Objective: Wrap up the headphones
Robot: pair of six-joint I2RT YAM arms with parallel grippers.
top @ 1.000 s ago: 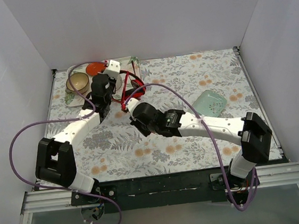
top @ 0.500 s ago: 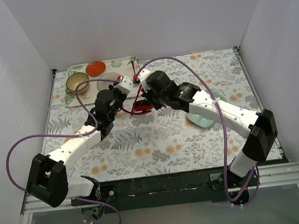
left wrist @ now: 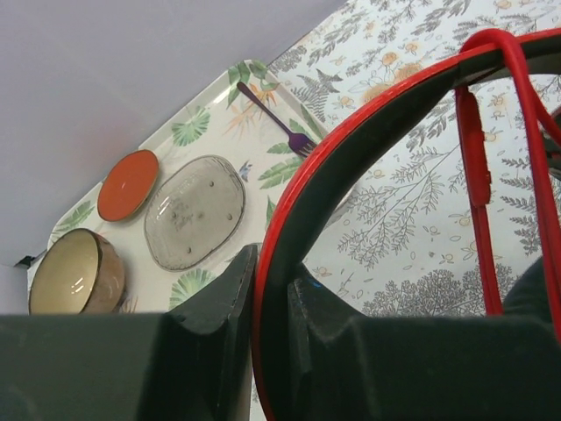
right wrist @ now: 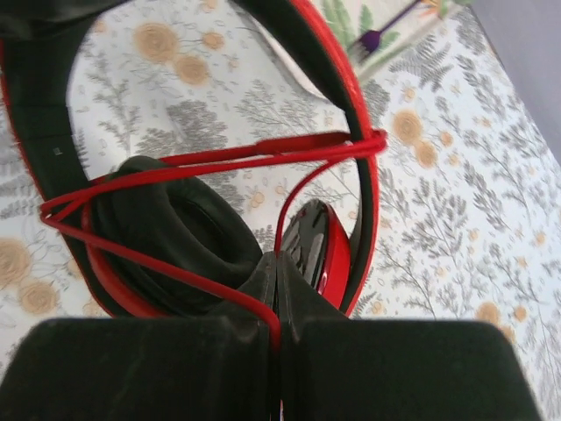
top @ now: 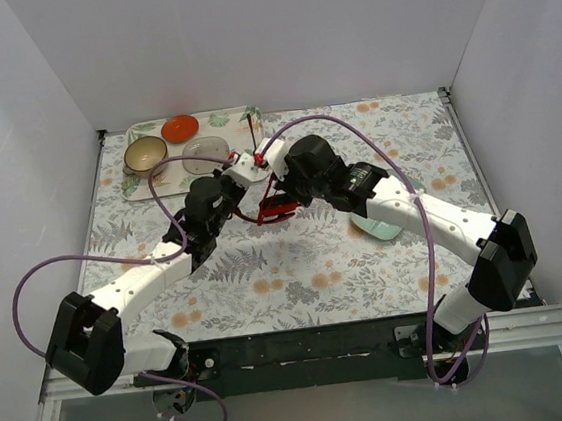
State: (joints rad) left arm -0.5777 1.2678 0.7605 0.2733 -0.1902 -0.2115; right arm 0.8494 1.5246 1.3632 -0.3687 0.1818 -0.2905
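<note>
Held the headphones (top: 273,209) just beside the tray (top: 219,119) with its purple fork (left wrist: 273,115), left fingers (left wrist: 219,307) clamped on the headband (left wrist: 351,149), right fingers (right wrist: 158,368) pinching the cable (right wrist: 298,197).

Bright, soft, even white light in all three views.
Shadows on the tablecloth (top: 297,269) are faint, so the lamps are probably overhead; in the wrist views the near fingers (left wrist: 219,324) look dark and blurred.
</note>
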